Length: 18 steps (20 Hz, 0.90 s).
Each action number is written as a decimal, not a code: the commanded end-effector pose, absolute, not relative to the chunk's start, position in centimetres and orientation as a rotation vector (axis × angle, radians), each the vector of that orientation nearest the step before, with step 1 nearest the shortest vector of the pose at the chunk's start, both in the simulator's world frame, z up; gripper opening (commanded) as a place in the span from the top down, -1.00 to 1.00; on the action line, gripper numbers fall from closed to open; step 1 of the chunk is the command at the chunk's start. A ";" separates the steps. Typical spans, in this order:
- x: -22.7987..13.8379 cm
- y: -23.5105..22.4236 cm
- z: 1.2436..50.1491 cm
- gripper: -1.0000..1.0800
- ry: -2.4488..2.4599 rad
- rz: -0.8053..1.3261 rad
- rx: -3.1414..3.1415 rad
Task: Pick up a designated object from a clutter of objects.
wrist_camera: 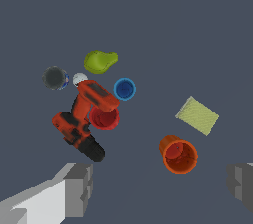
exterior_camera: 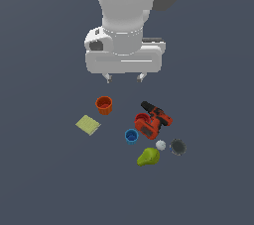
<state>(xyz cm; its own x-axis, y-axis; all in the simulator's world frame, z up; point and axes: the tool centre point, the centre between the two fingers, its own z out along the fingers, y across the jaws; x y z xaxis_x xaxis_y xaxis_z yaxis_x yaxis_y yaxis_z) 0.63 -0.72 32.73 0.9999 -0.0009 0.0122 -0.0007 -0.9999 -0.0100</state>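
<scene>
Lying on side, yellow-green pear [exterior_camera: 148, 157], rounded, tapering; hand [exterior_camera: 124, 77] wide open, empty.

A flat dark grey-blue surface [exterior_camera: 44, 179] carries everything. Around the power drill [exterior_camera: 154, 119] lie the pear [exterior_camera: 148, 157], white ball [exterior_camera: 160, 144], dark disc [exterior_camera: 177, 146], blue cup [exterior_camera: 131, 136], orange cup [exterior_camera: 104, 105] and, farthest off, the flat pad [exterior_camera: 88, 125].

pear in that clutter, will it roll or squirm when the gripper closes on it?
The pear lies on its side, with a rounded body tapering to one end, so it would probably pivot or roll if nudged off-centre. Its smooth curved skin may slip between flat pads; gripping across the wide body looks safer. The white ball sits close by and could roll away if bumped. The gripper hangs open above.
</scene>
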 end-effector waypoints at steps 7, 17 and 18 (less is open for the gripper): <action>0.8 0.9 32.6 -0.92 -0.081 -0.026 -3.142; 1.2 1.9 32.3 -0.92 -0.107 -0.030 -3.146; 1.3 1.9 32.2 -0.92 -0.097 -0.030 -3.146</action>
